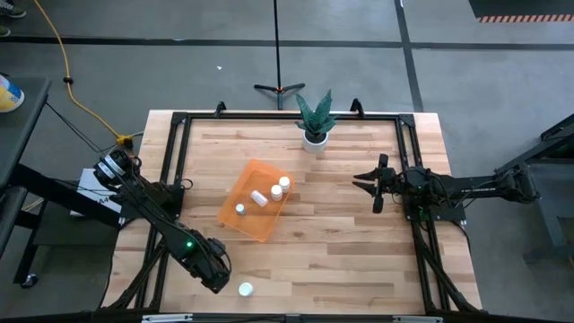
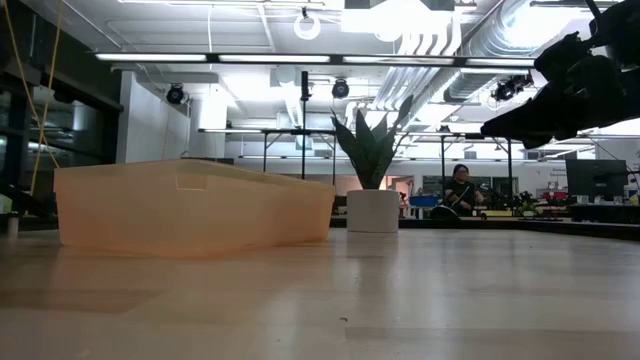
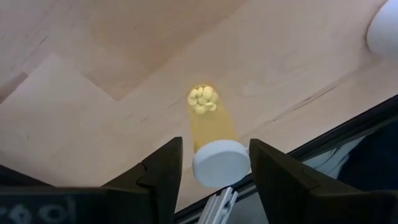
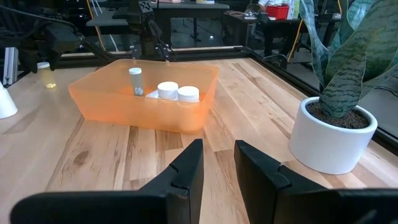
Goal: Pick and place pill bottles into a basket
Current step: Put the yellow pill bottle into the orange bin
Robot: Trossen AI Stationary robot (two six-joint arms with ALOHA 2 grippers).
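Note:
A translucent yellow pill bottle with a white cap (image 3: pixel 221 163) stands under my left gripper (image 3: pixel 216 177) near the table's near left corner. The gripper points down, open, with its fingers on either side of the cap. I cannot tell whether they touch it. The gripper (image 1: pixel 215 272) hides this bottle in the high view. Another white-capped bottle (image 1: pixel 245 289) stands on the table just beside it. The orange basket (image 1: pixel 235 193) lies mid-table with bottles inside (image 4: pixel 168 91). My right gripper (image 4: pixel 219 163) is empty, slightly open, and waits above the table's right side (image 1: pixel 372 186).
A white pot with a green plant (image 1: pixel 315 136) stands at the table's far edge, near the basket's far end. A black frame rail (image 3: pixel 348 127) runs along the near edge close to the left gripper. Bare wood lies between the basket and the right arm.

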